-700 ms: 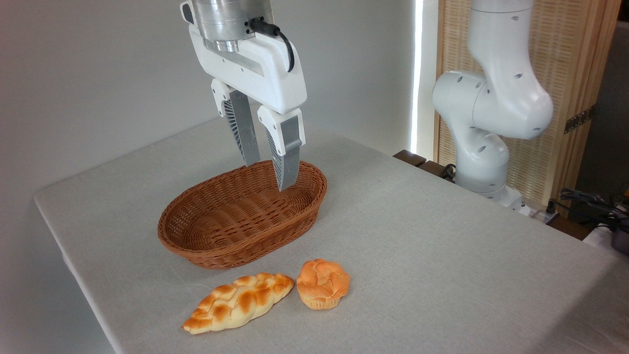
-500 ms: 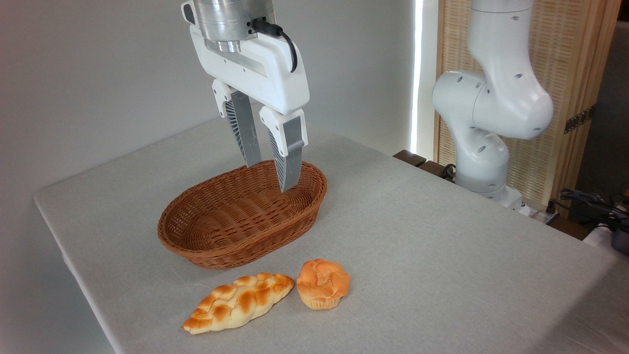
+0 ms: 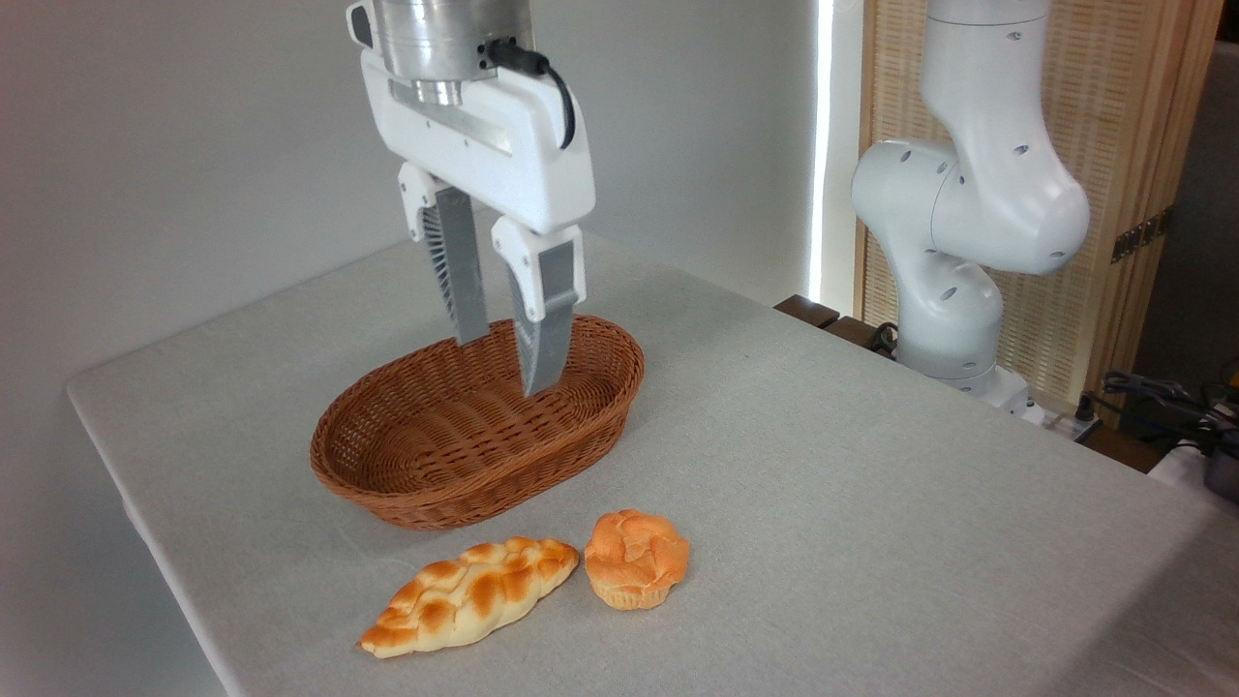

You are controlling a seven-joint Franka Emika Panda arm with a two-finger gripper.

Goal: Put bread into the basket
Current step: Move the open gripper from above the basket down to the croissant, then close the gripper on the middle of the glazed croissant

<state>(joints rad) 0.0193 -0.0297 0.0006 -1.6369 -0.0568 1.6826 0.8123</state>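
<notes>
The bread (image 3: pixel 469 593), a long braided golden loaf with toasted patches, lies on the table near the front edge. Behind it stands the oval brown wicker basket (image 3: pixel 416 489), with nothing inside. My gripper (image 3: pixel 503 366) hangs open over the basket's far half, fingertips around rim height, holding nothing. It is well behind and above the loaf.
A small round orange muffin-shaped bun (image 3: pixel 636 559) sits just right of the loaf, almost touching its tip. The arm's white base (image 3: pixel 953 290) rises at the table's far right edge. Cables and a dark object (image 3: pixel 1176 407) lie beyond the right side.
The gripper has shifted a little to the left and slightly down over the basket. Its fingers stay open. Loaf, bun and basket have not moved.
</notes>
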